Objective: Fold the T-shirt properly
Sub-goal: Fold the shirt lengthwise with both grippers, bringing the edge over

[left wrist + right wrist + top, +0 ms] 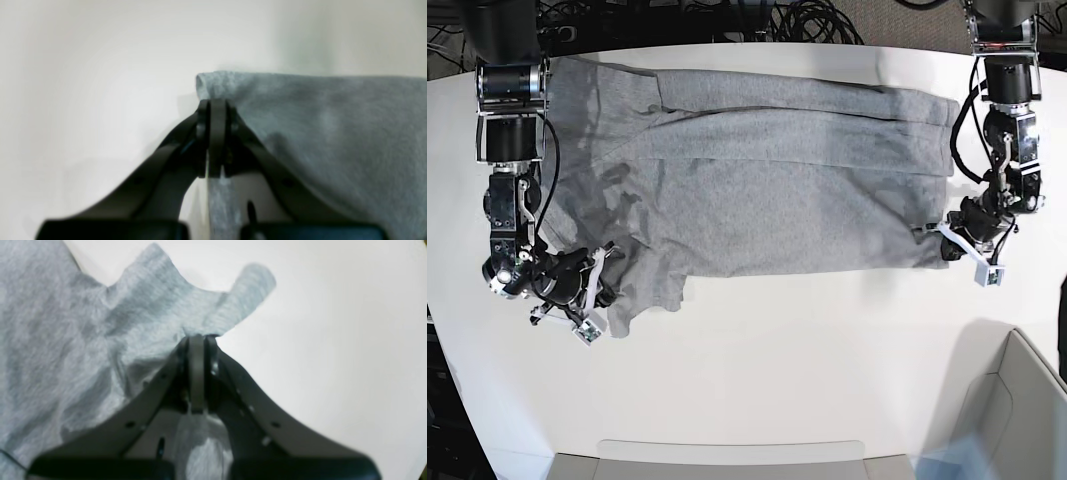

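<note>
1. The heather-grey cotton T-shirt (327, 133) runs off the right and bottom edges of the left wrist view, and both wrist views are soft and out of focus.
2. In the right wrist view the same cloth is cut by the left and top edges, so its full outline cannot be told there.
3. The fabric pinched inside the black left gripper (217, 106) is hidden between the closed fingers; only a strip shows below them.
4. The black right gripper (199, 340) likewise covers the fold it pinches.
5. No lettering shows on the garment; its underside is hidden against the white table (777, 390).
6. The pale bin (1017, 400) at the lower right is cropped by the base view's edge.
</note>
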Robot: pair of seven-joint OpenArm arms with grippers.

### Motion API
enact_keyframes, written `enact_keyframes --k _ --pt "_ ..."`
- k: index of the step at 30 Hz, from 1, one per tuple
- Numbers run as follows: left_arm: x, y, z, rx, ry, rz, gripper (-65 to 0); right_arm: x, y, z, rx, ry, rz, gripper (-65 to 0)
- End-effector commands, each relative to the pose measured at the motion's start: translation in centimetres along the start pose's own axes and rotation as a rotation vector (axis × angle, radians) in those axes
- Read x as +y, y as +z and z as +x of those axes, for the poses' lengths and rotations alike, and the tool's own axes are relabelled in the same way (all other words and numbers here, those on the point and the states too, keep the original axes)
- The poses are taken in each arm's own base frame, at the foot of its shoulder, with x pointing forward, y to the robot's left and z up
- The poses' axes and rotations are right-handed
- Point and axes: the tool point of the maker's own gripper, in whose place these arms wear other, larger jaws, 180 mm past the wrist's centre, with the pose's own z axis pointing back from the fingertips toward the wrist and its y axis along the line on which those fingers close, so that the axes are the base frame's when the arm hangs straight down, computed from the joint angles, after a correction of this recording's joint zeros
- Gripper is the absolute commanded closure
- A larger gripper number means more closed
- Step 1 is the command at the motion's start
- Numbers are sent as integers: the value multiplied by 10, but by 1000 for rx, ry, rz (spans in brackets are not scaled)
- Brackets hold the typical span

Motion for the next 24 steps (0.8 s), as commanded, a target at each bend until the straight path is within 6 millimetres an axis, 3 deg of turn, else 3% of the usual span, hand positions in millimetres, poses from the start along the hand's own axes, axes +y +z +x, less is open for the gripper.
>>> enact_keyframes --k 1,4,9,12,15,20,24 --pt "11 13 28 -82 -14 23 0 -16 15 17 -56 11 -40 0" --pt "19 26 32 -116 -6 44 0 -19 28 13 -47 12 -77 0" --pt "19 28 31 -116 -9 45 0 -13 46 11 -24 57 -118 0" --pt "21 29 16 -54 -6 49 0 -11 59 6 -9 71 -150 0" --pt "11 35 23 -70 -40 37 0 -16 75 -3 6 57 -195 0" --pt "-1 45 15 -39 -90 23 0 -10 92 -16 10 56 -231 0" --pt "3 54 5 -12 -90 38 0 -8 106 -33 56 44 -264 0"
